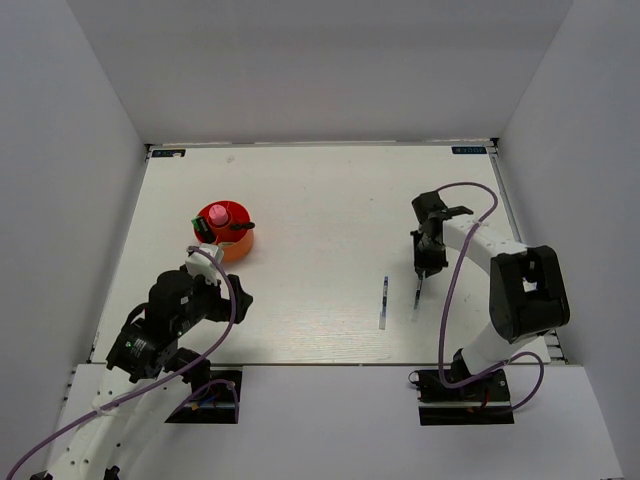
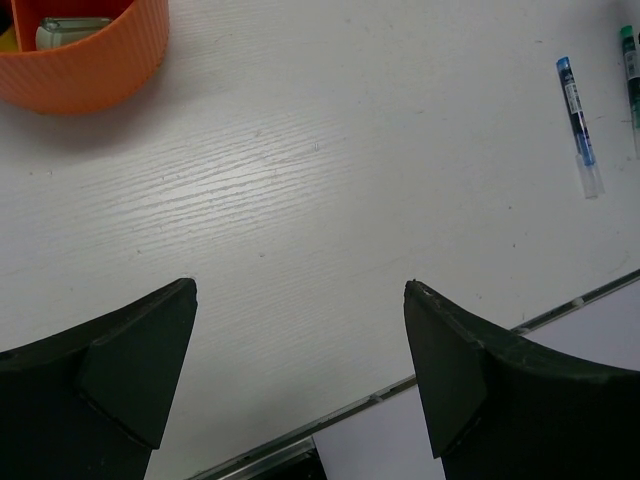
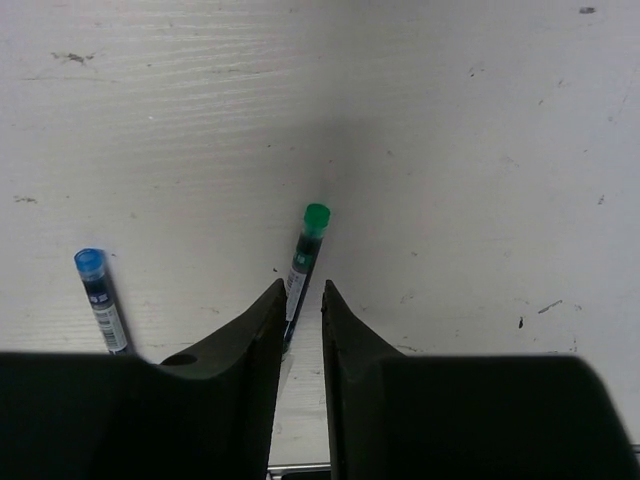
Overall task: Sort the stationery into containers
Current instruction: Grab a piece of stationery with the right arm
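Observation:
The round orange organiser (image 1: 238,248) stands at the left of the table and holds a pink-capped glue stick (image 1: 218,215) and black-handled scissors (image 1: 236,228); its wall shows in the left wrist view (image 2: 90,60). A thin green-capped pen (image 3: 303,268) lies on the table with its lower end under my right gripper (image 3: 299,290). The jaws stand a narrow gap apart, the pen against the left finger and not clamped. A blue-capped pen (image 3: 100,298) lies to its left. My left gripper (image 2: 300,290) is wide open and empty, above bare table near the front edge.
Both pens lie near the front edge at the right (image 1: 384,302) (image 1: 418,293) and also show in the left wrist view, blue (image 2: 578,125) and green (image 2: 632,70). White walls enclose the table on three sides. The table's metal front edge (image 2: 400,385) runs just below the left gripper.

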